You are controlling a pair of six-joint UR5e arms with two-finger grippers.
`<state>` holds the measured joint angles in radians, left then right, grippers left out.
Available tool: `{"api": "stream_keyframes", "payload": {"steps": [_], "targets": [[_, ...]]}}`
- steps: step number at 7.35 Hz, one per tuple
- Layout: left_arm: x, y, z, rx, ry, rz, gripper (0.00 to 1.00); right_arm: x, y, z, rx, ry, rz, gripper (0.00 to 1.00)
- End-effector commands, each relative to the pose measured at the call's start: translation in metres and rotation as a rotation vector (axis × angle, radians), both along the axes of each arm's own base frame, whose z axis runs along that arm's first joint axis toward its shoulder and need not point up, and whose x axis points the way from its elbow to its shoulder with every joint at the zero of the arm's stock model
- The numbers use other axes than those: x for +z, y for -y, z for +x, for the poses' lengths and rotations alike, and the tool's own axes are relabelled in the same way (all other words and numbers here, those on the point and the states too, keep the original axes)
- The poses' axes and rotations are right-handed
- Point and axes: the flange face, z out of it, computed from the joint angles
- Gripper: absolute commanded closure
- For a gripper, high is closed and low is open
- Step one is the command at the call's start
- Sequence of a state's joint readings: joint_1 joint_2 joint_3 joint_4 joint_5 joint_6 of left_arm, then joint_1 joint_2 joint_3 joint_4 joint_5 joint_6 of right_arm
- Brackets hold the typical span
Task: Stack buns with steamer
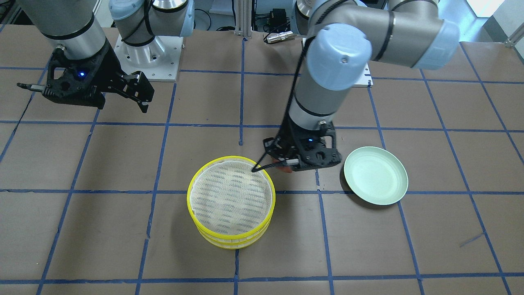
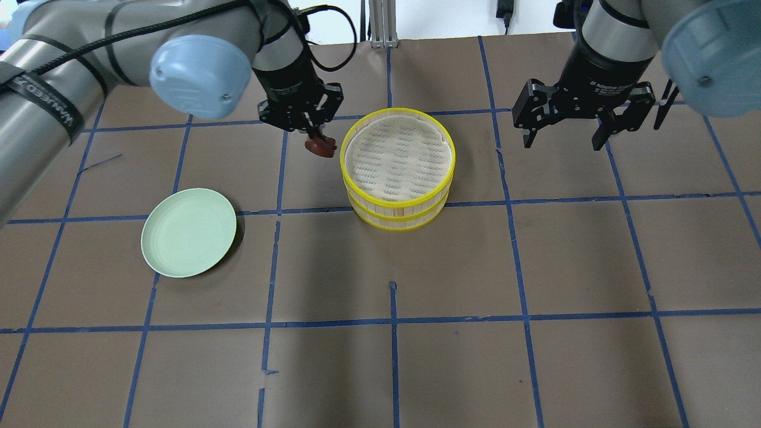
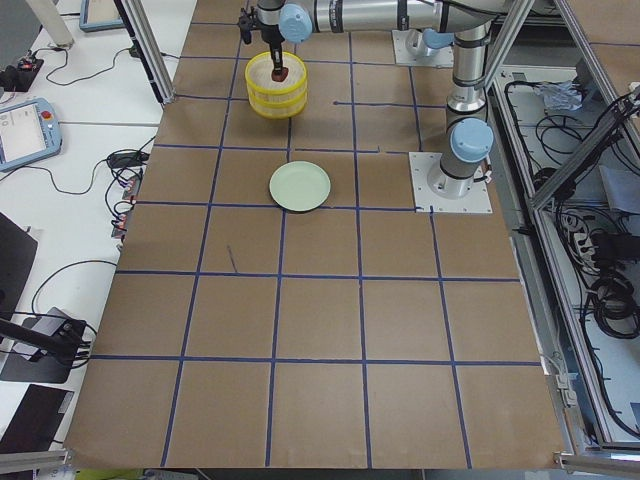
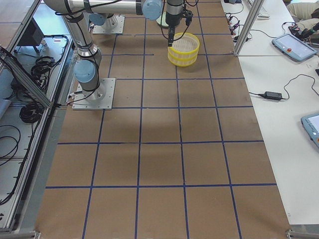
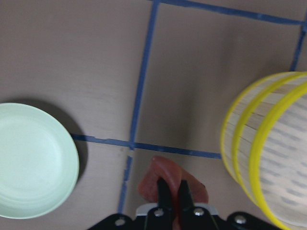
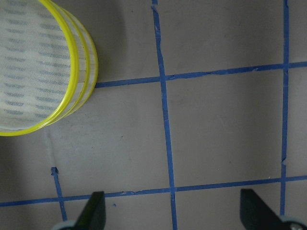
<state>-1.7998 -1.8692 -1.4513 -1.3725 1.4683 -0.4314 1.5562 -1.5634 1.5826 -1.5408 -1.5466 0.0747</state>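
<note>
Stacked steamer [image 2: 398, 209]: the upper tier covers the lower one, hiding the lower tier's inside in every view. The reddish-brown bun [image 5: 163, 167] is partly masked by the left gripper [image 5: 173, 184] pinching it and is cut by the left wrist view's bottom edge. From the front only a red sliver shows. The plate [image 5: 72, 160] runs off that wrist view's left edge, the steamer off its right. The right gripper [image 6: 173, 213] is clipped at its own wrist view's bottom edge. In both side views the grippers are too small to read.
</note>
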Motion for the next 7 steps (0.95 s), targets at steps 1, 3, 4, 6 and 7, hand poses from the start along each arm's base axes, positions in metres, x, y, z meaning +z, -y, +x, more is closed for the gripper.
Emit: {"api": "stream_keyframes", "payload": {"steps": [1, 3, 4, 6, 7], "targets": [[-0.017, -0.021, -0.067, -0.006, -0.067, 0.011, 0.93, 0.003, -0.003, -0.004, -0.004, 0.021, 0.008, 0.0], [-0.059, -0.002, -0.083, -0.018, -0.079, -0.028, 0.74, 0.003, 0.002, -0.003, -0.005, 0.022, -0.014, 0.0], [-0.07, 0.005, -0.086, -0.018, -0.083, -0.038, 0.55, 0.003, 0.002, -0.003, -0.005, 0.022, -0.014, 0.0], [-0.071, 0.009, -0.085, -0.019, -0.077, -0.045, 0.03, 0.004, 0.003, -0.002, -0.008, 0.021, -0.019, 0.0], [-0.066, 0.01, -0.086, -0.023, -0.083, -0.057, 0.01, 0.004, 0.003, -0.002, -0.01, 0.021, -0.019, 0.0]]}}
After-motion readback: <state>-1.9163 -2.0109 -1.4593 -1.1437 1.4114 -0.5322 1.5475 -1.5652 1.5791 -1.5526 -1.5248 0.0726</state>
